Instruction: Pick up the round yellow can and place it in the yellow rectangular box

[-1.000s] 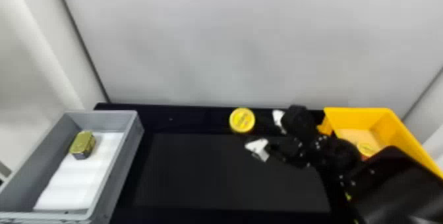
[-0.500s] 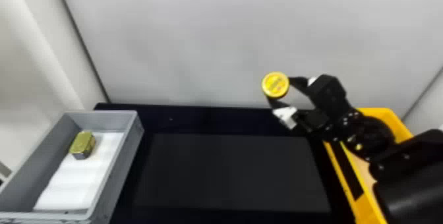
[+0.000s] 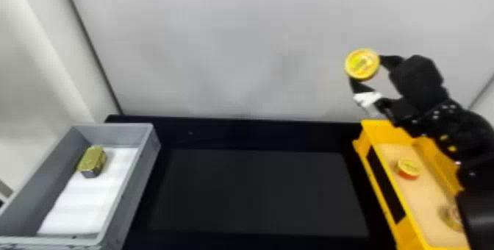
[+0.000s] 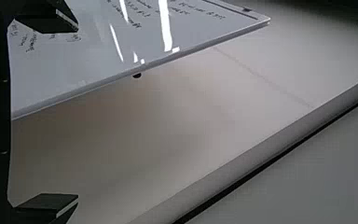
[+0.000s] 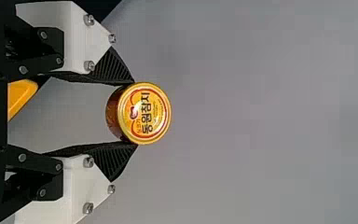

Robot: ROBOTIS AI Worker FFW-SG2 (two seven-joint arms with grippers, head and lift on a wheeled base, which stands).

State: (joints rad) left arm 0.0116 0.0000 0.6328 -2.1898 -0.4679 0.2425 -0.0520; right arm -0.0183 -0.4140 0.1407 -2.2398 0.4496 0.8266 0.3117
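The right gripper (image 3: 367, 70) is raised at the far right, up off the table and against the pale wall (image 3: 239, 28), with its two black fingers pinching the round yellow can (image 3: 362, 63) by opposite sides. The right wrist view shows the can at the fingertips, with its printed yellow lid exposed. The left gripper (image 4: 77, 112) has its fingers spread well apart with nothing between them.

Below the can and nearer stands the yellow rectangular box (image 3: 406, 236), on the right side of the black table (image 3: 250, 131). On its tan floor sits a short red can with a yellow lid (image 3: 408, 168); nearer, partly hidden by the arm, is what looks like another round tin (image 3: 453, 218).

At the left stands a grey rectangular plastic crate (image 3: 141, 179) with a white liner (image 3: 88, 201) inside and a gold-topped, dark-sided tin (image 3: 92, 160) towards its far end
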